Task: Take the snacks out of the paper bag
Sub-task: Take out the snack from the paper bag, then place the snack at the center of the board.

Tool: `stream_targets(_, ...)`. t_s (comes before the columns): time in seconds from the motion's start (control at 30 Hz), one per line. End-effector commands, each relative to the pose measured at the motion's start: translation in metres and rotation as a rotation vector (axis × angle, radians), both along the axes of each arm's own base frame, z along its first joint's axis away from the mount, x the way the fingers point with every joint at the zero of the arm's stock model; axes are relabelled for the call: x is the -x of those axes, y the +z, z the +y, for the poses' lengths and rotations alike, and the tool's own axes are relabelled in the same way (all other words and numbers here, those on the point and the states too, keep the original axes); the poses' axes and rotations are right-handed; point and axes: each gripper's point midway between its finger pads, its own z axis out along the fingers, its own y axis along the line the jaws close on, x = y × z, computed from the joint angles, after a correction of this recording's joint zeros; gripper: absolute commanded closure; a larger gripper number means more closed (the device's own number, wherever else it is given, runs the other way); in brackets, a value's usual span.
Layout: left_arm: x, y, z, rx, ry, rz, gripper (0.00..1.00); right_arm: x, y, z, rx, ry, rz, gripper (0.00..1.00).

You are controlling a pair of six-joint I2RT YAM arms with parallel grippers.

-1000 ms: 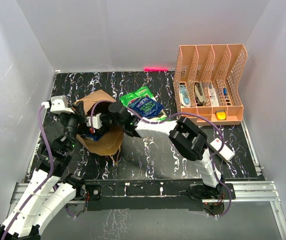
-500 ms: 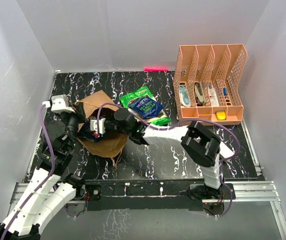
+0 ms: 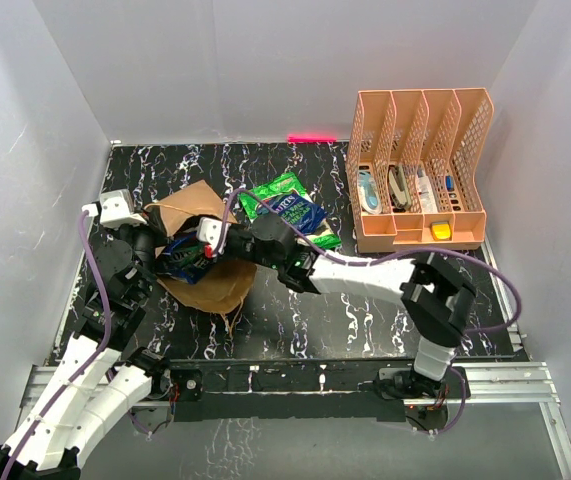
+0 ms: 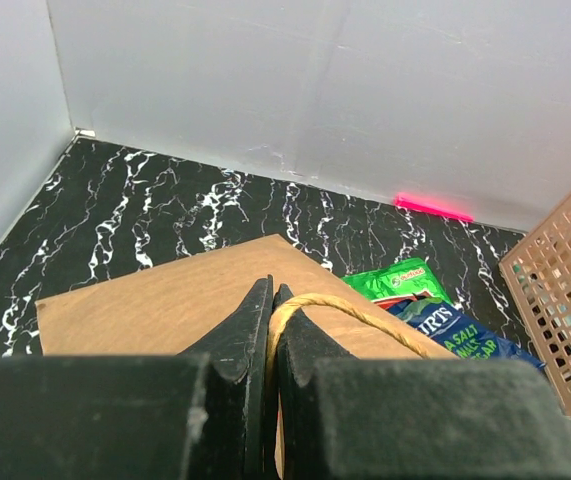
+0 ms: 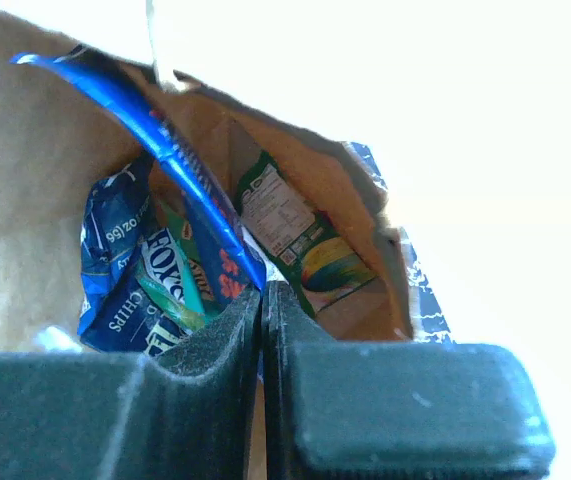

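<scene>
Since the earlier frames the right tool (image 5: 262, 290) has been drawn back a little to the right from the mouth of the paper bag (image 3: 210, 288), a blue packet (image 3: 183, 258) has been pulled partly out with it, and the right arm's elbow has swung further right over the black marbled bench (image 3: 345, 325). The right tool is seen clenched on the edge of that blue packet, its two fingers pressed together with the foil pinched between them. The left tool (image 4: 270, 295) is clenched on the bag's twisted paper handle (image 4: 365, 312), which loops out from between its tips. The bag is seen standing open on the left part of the bench. Inside it, in the right wrist view, a dark blue chips packet (image 5: 115, 260) and a green labelled packet (image 5: 295, 230) are seen against the brown walls. Just beyond the bag, on the bench, a green packet (image 3: 273, 187) lies with another blue one (image 3: 297, 213) resting on top of it. A peach mesh file organiser (image 3: 420, 170) stands at the far right, well apart from the bag.
</scene>
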Motion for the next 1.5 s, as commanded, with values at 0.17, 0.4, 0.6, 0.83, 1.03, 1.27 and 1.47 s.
stream_targets(0.17,0.002,0.011,0.01,0.025,0.058,-0.021,1.0,0.042,0.081,-0.046,-0.085,0.052,0.046,0.92)
stream_targets(0.4,0.001,0.008,0.01,0.021,0.061,-0.012,1.0,0.089,0.097,-0.098,-0.062,0.113,0.162,0.92)
stream_targets(0.6,-0.002,0.005,0.01,0.013,0.07,0.002,1.0,0.095,0.109,-0.154,-0.079,-0.038,0.245,0.92)
stream_targets(0.83,-0.006,0.0,0.01,0.003,0.082,0.022,1.0,0.053,0.114,-0.229,-0.26,-0.499,0.335,0.92)
stream_targets(1.03,-0.008,-0.003,0.008,0.0,0.074,0.032,1.0,-0.001,0.102,-0.265,-0.322,-0.81,0.329,0.92)
stream_targets(1.27,-0.004,-0.002,0.011,0.004,0.079,0.023,1.0,-0.066,0.079,-0.263,-0.34,-0.795,0.56,0.92)
stream_targets(1.47,-0.003,-0.001,0.012,0.007,0.084,0.018,1.0,-0.088,0.06,-0.239,-0.313,-0.697,0.765,0.92)
